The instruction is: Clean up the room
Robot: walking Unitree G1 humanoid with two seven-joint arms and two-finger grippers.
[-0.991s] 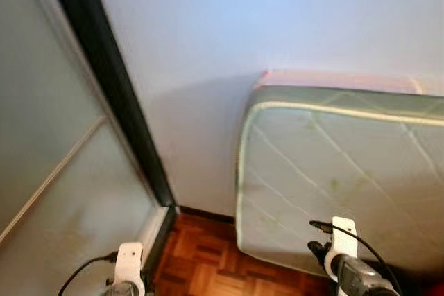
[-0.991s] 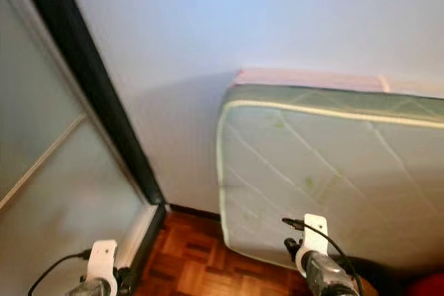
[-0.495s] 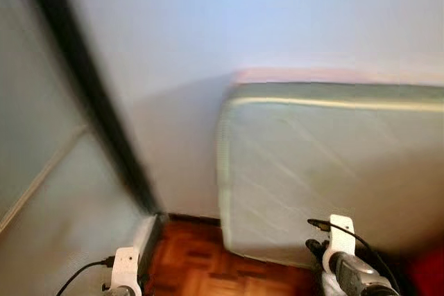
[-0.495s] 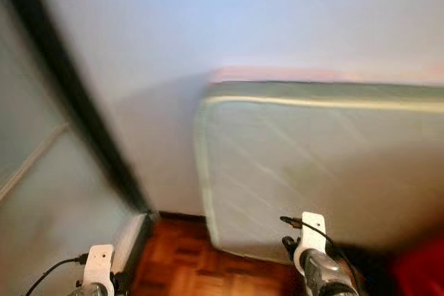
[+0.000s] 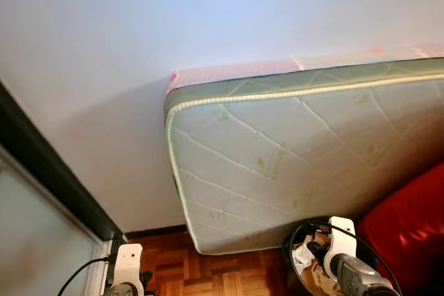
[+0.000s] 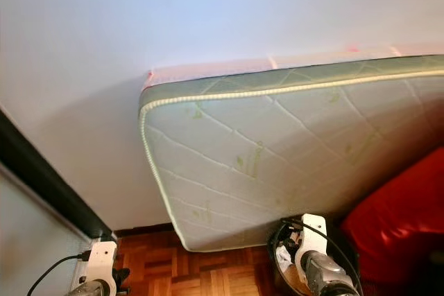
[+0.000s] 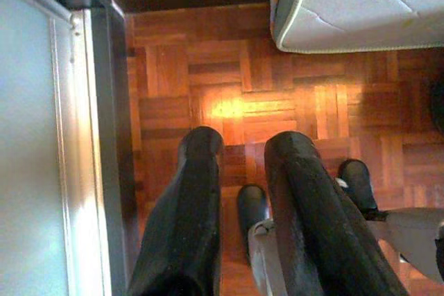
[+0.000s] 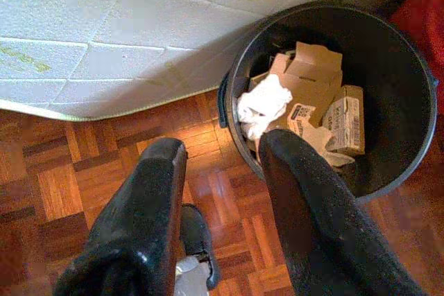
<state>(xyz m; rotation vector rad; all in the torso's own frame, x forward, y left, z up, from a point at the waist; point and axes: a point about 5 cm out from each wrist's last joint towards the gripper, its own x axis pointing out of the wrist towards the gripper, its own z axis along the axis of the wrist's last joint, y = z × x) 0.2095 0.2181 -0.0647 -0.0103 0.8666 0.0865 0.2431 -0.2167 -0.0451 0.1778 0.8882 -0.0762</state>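
Observation:
A black waste bin (image 8: pixel 388 171) stands on the parquet floor against the foot of a mattress. It holds cardboard boxes (image 8: pixel 316 74) and crumpled white paper (image 8: pixel 263 102); its rim (image 5: pixel 297 230) shows in the left eye view. My right gripper (image 8: pixel 222 150) hangs low beside the bin, open and empty, one finger (image 8: pixel 291 171) over the rim. My left gripper (image 7: pixel 243 147) hangs over bare parquet, open and empty. Both white wrist mounts (image 5: pixel 128 265) (image 5: pixel 342 235) sit at the bottom of the eye views.
A quilted mattress (image 5: pixel 291 164) leans on its side against the white wall. A red upholstered piece (image 5: pixel 409 220) sits to the right of the bin. A dark-framed sliding door (image 7: pixel 90 102) runs along my left. Parquet floor (image 7: pixel 229 67) lies between door and mattress.
The camera has swung to the right: the door frame slid off to the left, and the bin and the red piece came into view. Both arms still hang low.

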